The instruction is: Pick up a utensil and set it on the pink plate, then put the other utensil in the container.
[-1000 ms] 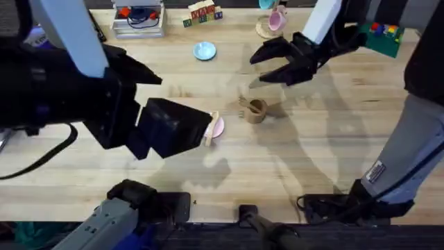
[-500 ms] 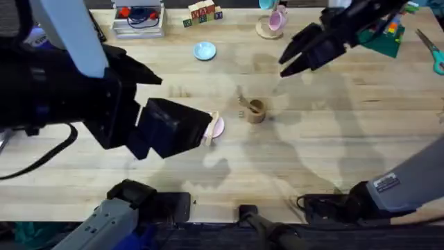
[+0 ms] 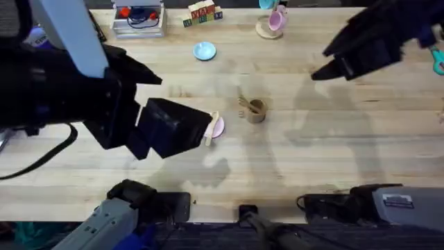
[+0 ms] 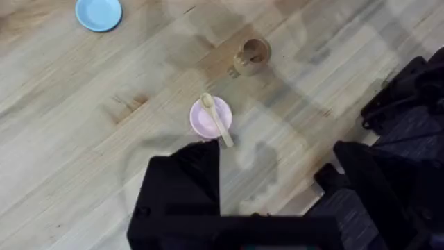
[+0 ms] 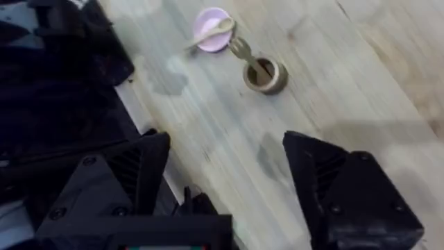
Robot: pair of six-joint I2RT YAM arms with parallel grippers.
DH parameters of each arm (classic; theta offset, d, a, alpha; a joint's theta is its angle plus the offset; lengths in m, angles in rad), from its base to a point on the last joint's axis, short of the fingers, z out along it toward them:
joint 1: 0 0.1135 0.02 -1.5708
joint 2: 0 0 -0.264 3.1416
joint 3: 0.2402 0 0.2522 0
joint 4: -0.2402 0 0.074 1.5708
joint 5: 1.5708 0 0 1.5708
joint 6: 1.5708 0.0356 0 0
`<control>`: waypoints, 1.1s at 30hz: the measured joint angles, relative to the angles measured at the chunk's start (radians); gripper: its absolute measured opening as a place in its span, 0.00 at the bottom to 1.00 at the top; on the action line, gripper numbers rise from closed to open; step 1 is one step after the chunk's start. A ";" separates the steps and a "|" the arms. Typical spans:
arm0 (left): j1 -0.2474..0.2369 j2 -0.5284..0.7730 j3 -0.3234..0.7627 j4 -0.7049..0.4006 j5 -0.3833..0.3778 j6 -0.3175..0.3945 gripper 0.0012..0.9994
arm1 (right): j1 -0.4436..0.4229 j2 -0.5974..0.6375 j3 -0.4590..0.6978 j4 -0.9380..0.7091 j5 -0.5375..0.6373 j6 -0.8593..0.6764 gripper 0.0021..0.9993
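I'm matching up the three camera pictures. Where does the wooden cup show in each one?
Overhead: the wooden cup stands mid-table, right of the pink plate.
Left wrist: the cup sits in the upper middle, beyond the plate.
Right wrist: the cup is near the top centre, beside the plate.
Shared landmark: the pink plate with the spoon across it.

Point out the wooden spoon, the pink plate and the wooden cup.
wooden spoon point(image 4: 216, 122): left wrist view, middle of its handle.
pink plate point(image 4: 202, 123): left wrist view, bare surface beside the spoon.
wooden cup point(image 5: 267, 78): right wrist view, its side wall.
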 joint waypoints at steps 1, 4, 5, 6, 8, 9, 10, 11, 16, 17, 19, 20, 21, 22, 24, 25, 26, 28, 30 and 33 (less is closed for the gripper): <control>0.000 0.000 0.000 0.000 0.000 0.000 0.99 | 0.000 -0.022 0.000 0.000 0.018 0.023 0.97; 0.000 0.000 0.000 0.000 0.000 0.000 0.99 | 0.000 -0.093 0.000 0.000 0.087 0.110 0.97; 0.000 0.000 0.000 0.000 0.000 0.000 0.99 | 0.000 -0.113 0.000 0.000 0.109 0.136 0.97; 0.000 0.000 0.000 0.000 0.000 0.000 0.99 | 0.000 -0.135 0.000 0.000 0.132 0.162 0.97; 0.000 0.000 0.000 0.000 0.000 0.000 0.99 | 0.000 -0.177 0.000 0.000 0.174 0.212 0.98; 0.000 0.000 0.000 0.000 0.000 0.000 0.99 | 0.000 -0.196 0.000 0.000 0.195 0.233 0.98; 0.000 0.000 0.000 0.000 0.000 0.000 0.99 | 0.000 -0.216 0.000 0.000 0.217 0.257 0.98; 0.000 0.000 0.000 0.000 0.000 0.000 0.99 | 0.000 -0.236 0.000 0.000 0.240 0.277 0.99; 0.000 0.000 0.000 -0.001 0.000 0.000 0.99 | 0.000 -0.332 0.000 0.000 0.315 0.338 1.00; 0.000 0.000 0.000 0.000 0.000 0.000 0.99 | 0.000 -0.350 0.000 0.000 0.323 0.345 1.00; 0.000 0.000 0.000 0.000 0.000 0.000 0.99 | 0.000 -0.377 0.000 0.000 0.333 0.351 1.00; 0.000 0.000 0.000 0.000 0.000 0.000 0.99 | 0.000 -0.389 0.000 0.000 0.338 0.353 1.00; 0.000 0.000 0.000 0.000 0.000 0.000 0.99 | 0.000 -0.398 0.000 0.000 0.341 0.356 1.00; 0.000 0.000 0.000 0.000 0.000 0.000 0.99 | 0.000 -0.407 0.001 0.000 0.343 0.358 1.00; 0.000 0.000 0.000 0.000 0.000 0.000 0.99 | 0.000 -0.422 0.001 0.000 0.345 0.363 1.00; 0.000 0.000 0.000 0.000 0.000 0.000 0.99 | 0.000 -0.428 0.001 0.000 0.346 0.364 1.00; 0.000 0.000 0.000 0.000 0.000 0.000 0.99 | 0.000 -0.432 0.001 0.000 0.347 0.364 1.00; 0.000 0.000 0.000 0.000 0.000 0.000 0.99 | 0.000 -0.435 0.001 0.000 0.348 0.367 1.00; 0.000 0.000 0.000 -0.001 0.000 0.000 0.99 | 0.000 -0.435 0.002 0.000 0.348 0.367 1.00; 0.000 0.000 0.000 0.000 0.000 0.000 0.99 | 0.000 -0.434 0.002 0.000 0.348 0.367 1.00</control>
